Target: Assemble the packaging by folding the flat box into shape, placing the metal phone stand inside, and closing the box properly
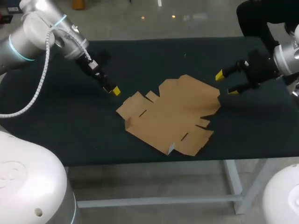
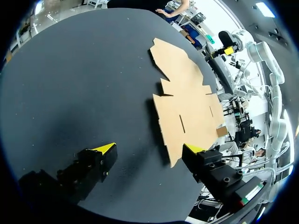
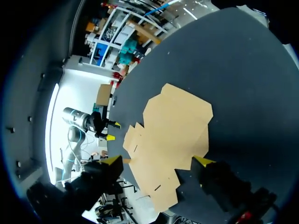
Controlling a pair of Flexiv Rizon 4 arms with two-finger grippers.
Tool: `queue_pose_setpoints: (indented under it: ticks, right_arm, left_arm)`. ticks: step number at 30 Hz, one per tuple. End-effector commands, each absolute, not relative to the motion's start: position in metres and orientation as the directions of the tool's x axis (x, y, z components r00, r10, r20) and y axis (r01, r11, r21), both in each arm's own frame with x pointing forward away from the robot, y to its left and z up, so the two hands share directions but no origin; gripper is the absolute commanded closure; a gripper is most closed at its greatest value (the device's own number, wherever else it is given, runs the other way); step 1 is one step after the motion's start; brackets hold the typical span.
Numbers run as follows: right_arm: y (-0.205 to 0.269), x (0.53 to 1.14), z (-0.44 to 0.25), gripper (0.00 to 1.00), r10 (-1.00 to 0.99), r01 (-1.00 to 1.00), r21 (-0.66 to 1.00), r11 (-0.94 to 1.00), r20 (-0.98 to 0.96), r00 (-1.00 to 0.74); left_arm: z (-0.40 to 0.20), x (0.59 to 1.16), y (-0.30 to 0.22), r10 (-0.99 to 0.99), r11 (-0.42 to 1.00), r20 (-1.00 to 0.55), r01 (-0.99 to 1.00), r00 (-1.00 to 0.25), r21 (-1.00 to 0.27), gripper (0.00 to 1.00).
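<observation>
The flat brown cardboard box blank (image 1: 170, 114) lay unfolded mid-way across the dark table (image 1: 70, 130), between both arms. The left gripper (image 1: 112, 89), jaws spread, stood beside its left flaps. The right gripper (image 1: 225, 83), jaws likewise spread, stood off its right corner.

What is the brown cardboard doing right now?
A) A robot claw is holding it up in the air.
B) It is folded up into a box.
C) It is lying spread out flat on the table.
C: the cardboard lies unfolded on the table, and neither the left gripper nor the right gripper holds it.
</observation>
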State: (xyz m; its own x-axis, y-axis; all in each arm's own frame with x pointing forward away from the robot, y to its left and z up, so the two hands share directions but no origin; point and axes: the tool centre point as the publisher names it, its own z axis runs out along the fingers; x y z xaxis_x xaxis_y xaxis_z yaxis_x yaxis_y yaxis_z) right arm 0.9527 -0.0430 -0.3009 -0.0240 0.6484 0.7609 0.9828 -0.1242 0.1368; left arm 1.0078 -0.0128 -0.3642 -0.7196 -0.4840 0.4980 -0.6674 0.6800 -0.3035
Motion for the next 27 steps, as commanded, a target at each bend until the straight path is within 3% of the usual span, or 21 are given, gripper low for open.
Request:
queue_pose_setpoints:
  ticks: [1,9,27]
  right_arm:
    - [-0.044,0.953,-0.301,0.0,0.645,0.983,0.136,-0.122,0.764,-0.026]
    - [-0.044,0.953,-0.301,0.0,0.645,0.983,0.136,-0.122,0.764,-0.026]
    - [-0.044,0.953,-0.301,0.0,0.645,0.983,0.136,-0.122,0.764,-0.026]
  left_arm:
    - [-0.368,1.008,-0.023,-0.486,0.689,0.491,-0.662,-0.724,-0.294,0.05]
    - [-0.378,1.005,-0.035,-0.468,0.707,0.486,-0.642,-0.738,-0.295,0.12]
    - [-0.39,1.001,-0.051,-0.454,0.744,0.5,-0.623,-0.737,-0.242,0.15]
